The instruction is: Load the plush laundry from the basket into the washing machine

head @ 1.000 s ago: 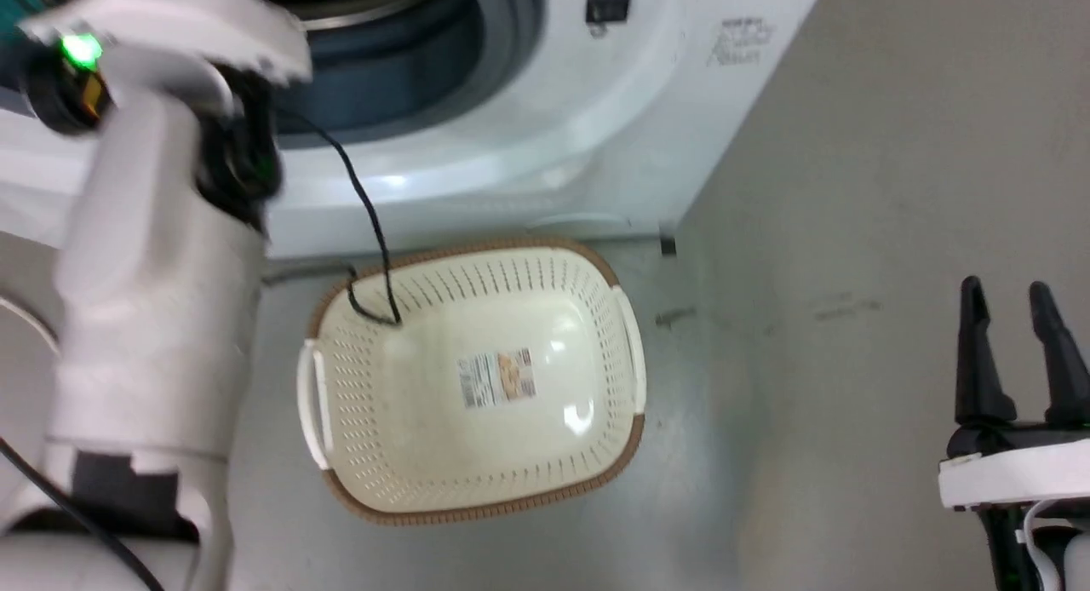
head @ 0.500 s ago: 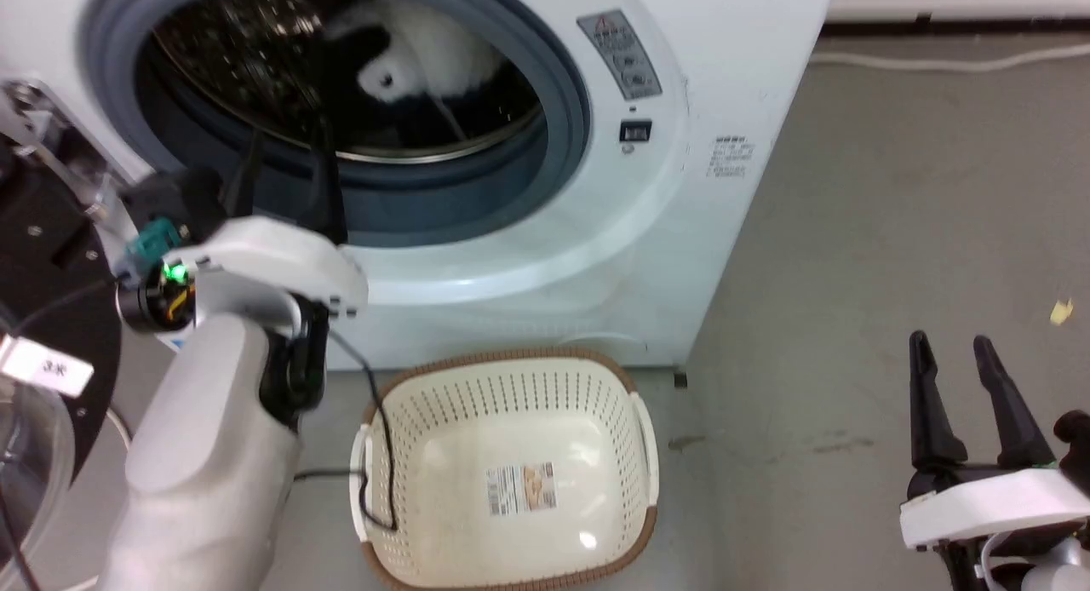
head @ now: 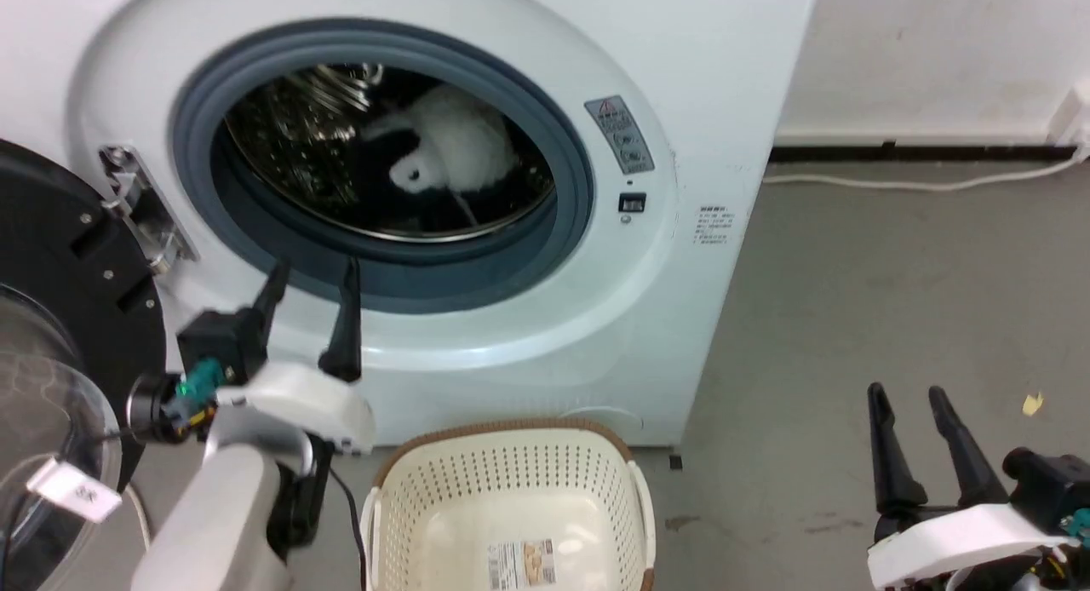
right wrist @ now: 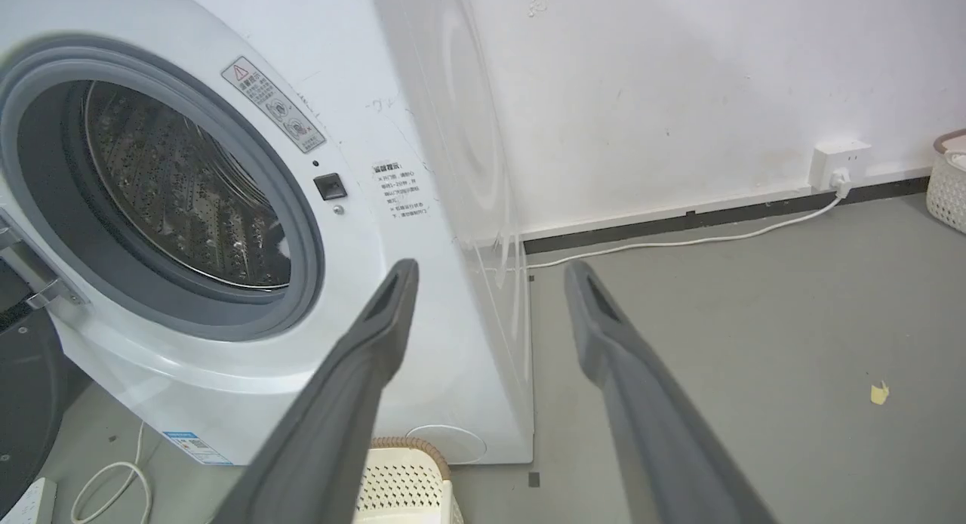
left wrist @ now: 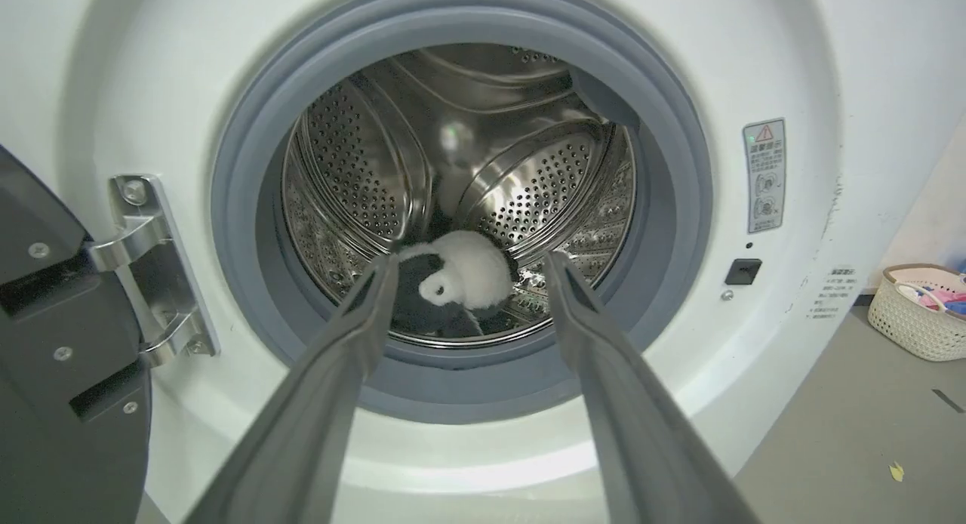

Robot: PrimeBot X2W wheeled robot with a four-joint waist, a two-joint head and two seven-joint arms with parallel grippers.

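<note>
Plush laundry (head: 456, 144) is lying inside the steel drum of the washing machine (head: 724, 80), whose door (head: 60, 259) is standing open at the left. The left gripper (head: 312, 269) is hovering just below the porthole, fingers spread and holding nothing. The right gripper (head: 906, 393) is hanging over the floor, likewise parted and empty, well right of the basket (head: 511, 476).

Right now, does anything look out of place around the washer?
Only a small yellow scrap on the floor right of the washing machine. The plush laundry lies inside the drum; the basket stands upright.
</note>
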